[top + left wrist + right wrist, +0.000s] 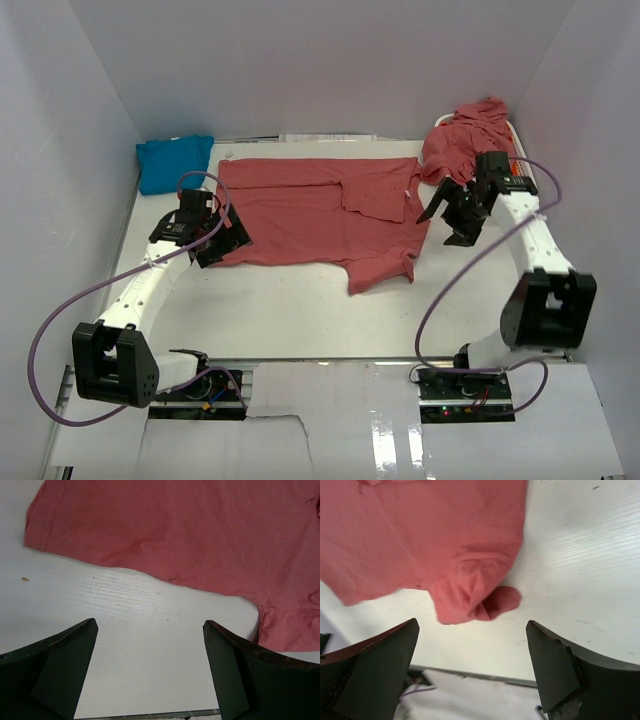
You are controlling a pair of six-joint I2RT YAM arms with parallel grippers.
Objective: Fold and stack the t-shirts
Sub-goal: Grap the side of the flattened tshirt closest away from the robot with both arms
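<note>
One rose-red t-shirt [310,215] lies spread across the middle of the table, with its back part folded over onto the body. It also fills the top of the left wrist view [190,535] and the right wrist view [420,535]. A crumpled sleeve [475,600] points toward the near edge. My left gripper [222,240] [150,625] stands open over bare table beside the shirt's left hem, holding nothing. At the shirt's right side my right gripper [447,225] [472,625] hangs open and empty above the table. A turquoise t-shirt [175,162] lies at the back left.
A heap of rose-red shirts [465,140] sits at the back right in a white basket [514,135]. Grey walls close in the table on three sides. Bare white tabletop [290,310] runs between the shirt and the arm bases.
</note>
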